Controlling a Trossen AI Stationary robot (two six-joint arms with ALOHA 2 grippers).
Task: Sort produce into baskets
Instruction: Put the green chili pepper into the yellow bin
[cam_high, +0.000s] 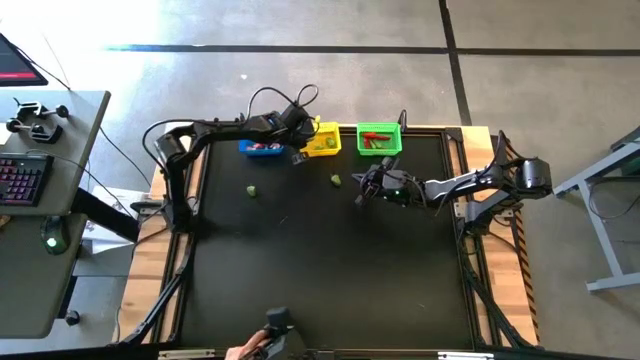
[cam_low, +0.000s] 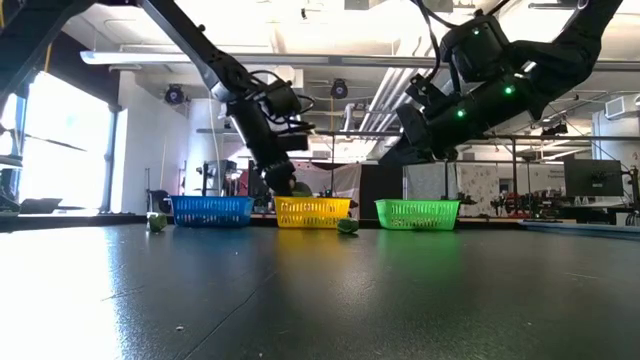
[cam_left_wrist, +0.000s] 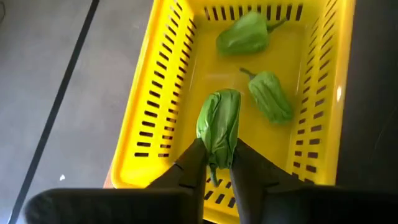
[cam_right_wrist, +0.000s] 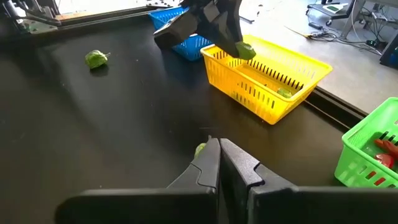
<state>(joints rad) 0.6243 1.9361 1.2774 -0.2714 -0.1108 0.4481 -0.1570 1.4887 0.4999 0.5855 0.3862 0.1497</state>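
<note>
Three mesh baskets stand in a row at the table's far edge: blue (cam_high: 262, 147), yellow (cam_high: 322, 140) and green (cam_high: 379, 138). My left gripper (cam_left_wrist: 217, 171) hangs over the yellow basket (cam_left_wrist: 155, 112), shut on a green pepper. Two green peppers (cam_left_wrist: 244, 34) (cam_left_wrist: 271, 96) lie on that basket's floor. Two more green pieces rest on the table (cam_high: 252, 190) (cam_high: 336, 180). My right gripper (cam_right_wrist: 219, 152) is shut and empty above the table, just short of the nearer green piece (cam_right_wrist: 200, 149). My left gripper pinches the pepper's narrow lower end (cam_left_wrist: 216, 163) between its two fingers. The fingers slant down over the yellow basket from its left side. The vegetable sticks out past the fingertips, clear of the basket's floor (cam_right_wrist: 246, 51).
Red pieces lie in the green basket (cam_right_wrist: 382, 149), and red and whitish pieces in the blue one (cam_high: 265, 149). The black tabletop toward the near edge is bare. A person's hand with a device shows at the near edge (cam_high: 262, 345). A desk with a keyboard stands to the left (cam_high: 25, 180).
</note>
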